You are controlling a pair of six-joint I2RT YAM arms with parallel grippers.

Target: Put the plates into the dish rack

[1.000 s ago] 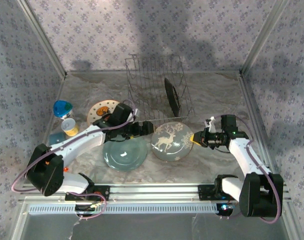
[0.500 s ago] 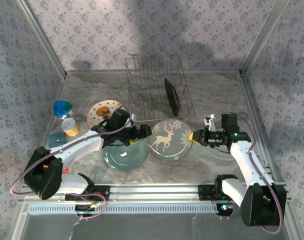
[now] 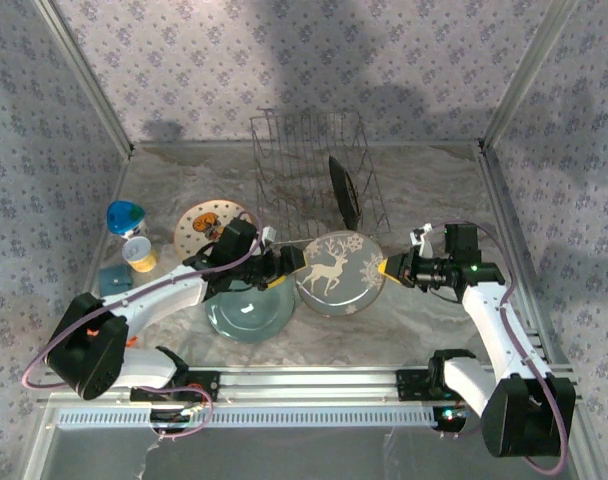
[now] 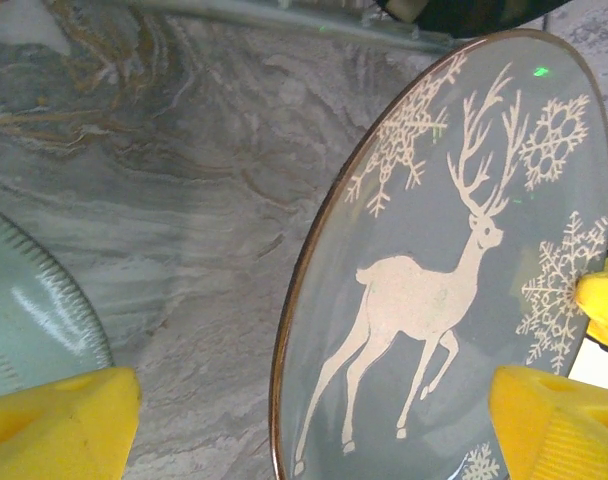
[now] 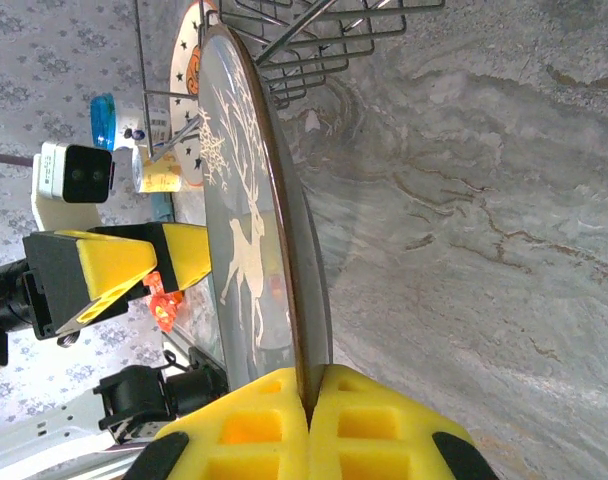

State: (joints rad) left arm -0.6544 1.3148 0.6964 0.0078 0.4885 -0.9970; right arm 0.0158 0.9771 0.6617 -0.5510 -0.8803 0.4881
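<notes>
The grey-green deer plate (image 3: 339, 273) is tipped up on edge off the table, and my right gripper (image 3: 389, 268) is shut on its right rim; the yellow pads (image 5: 274, 425) pinch the rim (image 5: 309, 340). My left gripper (image 3: 284, 265) is open at the plate's left rim (image 4: 284, 330), with its fingertips (image 4: 59, 420) wide to either side and not touching. The pale teal plate (image 3: 249, 310) lies flat under the left arm. Left of the dish rack (image 3: 314, 165) lies the cream star plate (image 3: 206, 222). The black plate (image 3: 342, 190) stands in the rack.
A blue cup (image 3: 125, 216) and a small yellow cup (image 3: 139, 254) stand at the far left, beside a teal block (image 3: 112, 277). Metal frame posts and patterned walls close in the marble table (image 3: 434, 200). Open table lies right of the rack.
The right gripper has lifted and tipped the deer plate up, shifting it slightly toward the rack. The left gripper has stayed at the plate's left rim and its jaws have narrowed a little.
</notes>
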